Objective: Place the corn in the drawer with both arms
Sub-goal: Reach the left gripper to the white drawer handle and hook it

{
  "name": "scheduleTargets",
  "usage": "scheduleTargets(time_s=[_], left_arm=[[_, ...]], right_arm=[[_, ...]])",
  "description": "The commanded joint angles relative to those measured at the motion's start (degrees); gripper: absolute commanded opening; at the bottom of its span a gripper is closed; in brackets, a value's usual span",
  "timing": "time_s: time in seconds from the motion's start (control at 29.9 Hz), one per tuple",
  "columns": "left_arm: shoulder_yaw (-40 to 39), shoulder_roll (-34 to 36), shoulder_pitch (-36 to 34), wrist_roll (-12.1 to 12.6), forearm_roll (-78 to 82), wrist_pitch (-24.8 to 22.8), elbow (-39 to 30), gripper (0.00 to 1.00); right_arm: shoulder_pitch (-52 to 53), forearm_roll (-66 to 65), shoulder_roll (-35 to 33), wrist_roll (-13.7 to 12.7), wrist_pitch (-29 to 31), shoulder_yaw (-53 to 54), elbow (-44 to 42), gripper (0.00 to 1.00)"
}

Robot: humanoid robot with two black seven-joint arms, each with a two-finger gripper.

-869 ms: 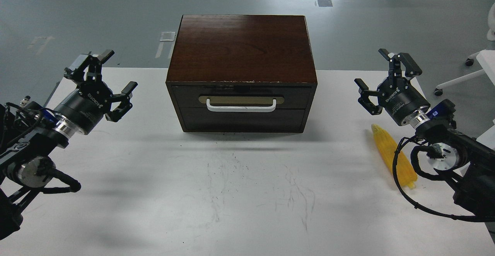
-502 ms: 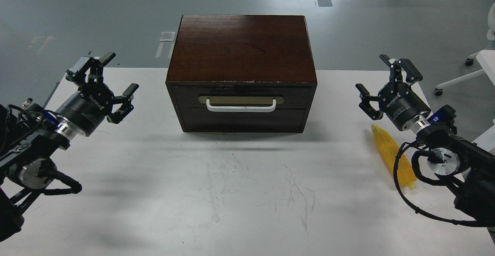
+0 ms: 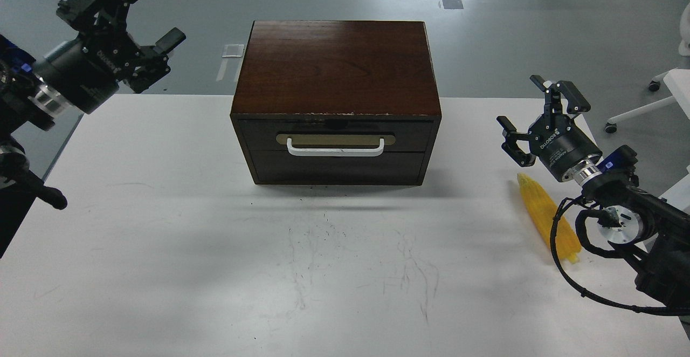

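A dark-brown wooden box (image 3: pixel 337 66) stands at the middle back of the white table (image 3: pixel 215 249). Its drawer (image 3: pixel 337 130) is shut, with a brass plate and a white bar handle (image 3: pixel 335 148). The yellow corn (image 3: pixel 547 214) lies on the table at the right, partly behind my right arm's cable. My right gripper (image 3: pixel 531 114) is open and empty, held above and just beyond the corn's far tip. My left gripper (image 3: pixel 143 14) is open and empty, raised high at the far left, well away from the box.
A plain dark panel (image 3: pixel 337 167) sits below the drawer. The table's left edge runs under my left arm. A white chair base (image 3: pixel 647 106) stands off the table at the right. Grey floor lies beyond the table.
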Motion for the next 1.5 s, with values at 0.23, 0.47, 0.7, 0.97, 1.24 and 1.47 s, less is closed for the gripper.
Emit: scheduleTargets(time_s=[0.23,0.47,0.7,0.97,1.24,1.47], left_arm=[[12.69,-9.43,-17.99,0.02,34.73,0.05,-8.95,0.99],[31.22,-16.11,-32.05,0.02,48.42,0.05,-7.47,0.99],[34.76,-21.39,-32.94,0.02,63.38,0.05,-1.23,0.99],[38.89,-23.06,-33.29,0.02,72.26,0.05,1.41,0.99],[40.57,-24.64,-33.29,0.02,75.25,0.05,4.93,0.99],[40.66,-25.08,-32.59,0.02,75.43,0.05,5.72,0.99]], right_arm=[[-0.01,-0.08,-0.10,0.00,-0.15,-0.17,-0.10,1.00],[-0.10,-0.08,0.25,0.00,-0.15,-0.26,-1.94,1.00],[-0.10,-0.08,0.16,0.00,-0.23,-0.35,-2.12,1.00],[-0.10,-0.08,-0.01,0.00,-0.23,-0.35,-2.91,1.00],[-0.19,-0.08,-0.10,0.00,-0.23,-0.52,-2.91,1.00],[-0.10,-0.08,-0.01,0.00,-0.23,-0.52,-2.91,1.00]])
